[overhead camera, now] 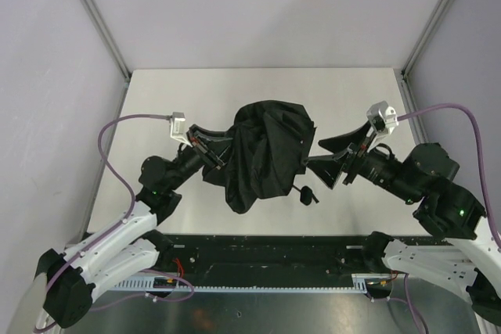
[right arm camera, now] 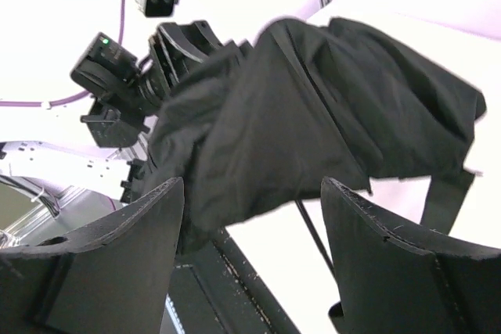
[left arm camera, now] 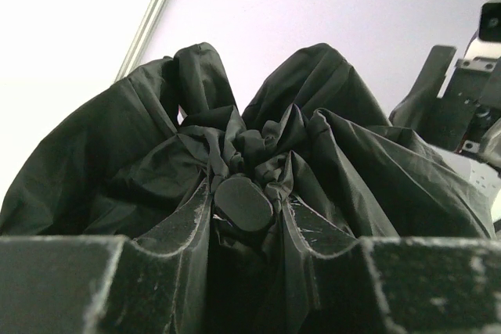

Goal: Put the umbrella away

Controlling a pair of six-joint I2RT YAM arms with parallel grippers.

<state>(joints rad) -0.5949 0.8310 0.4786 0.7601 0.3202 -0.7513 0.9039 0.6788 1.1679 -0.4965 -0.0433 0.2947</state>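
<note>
Black umbrella (overhead camera: 266, 154) bunched, held above tabletop (overhead camera: 352, 91) centre, left pincer (left arm camera: 244, 207) clamped on its crown, right pincer (overhead camera: 317, 154) spread wide, just beside canopy, handle (overhead camera: 307, 194) dangling below.

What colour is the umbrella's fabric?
Plain black, no pattern; the umbrella shows best in the right wrist view.

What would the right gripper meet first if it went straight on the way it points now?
Probably the umbrella: its black canopy hangs directly ahead of the right gripper, framed between the open jaws. How far off is unclear.
</note>
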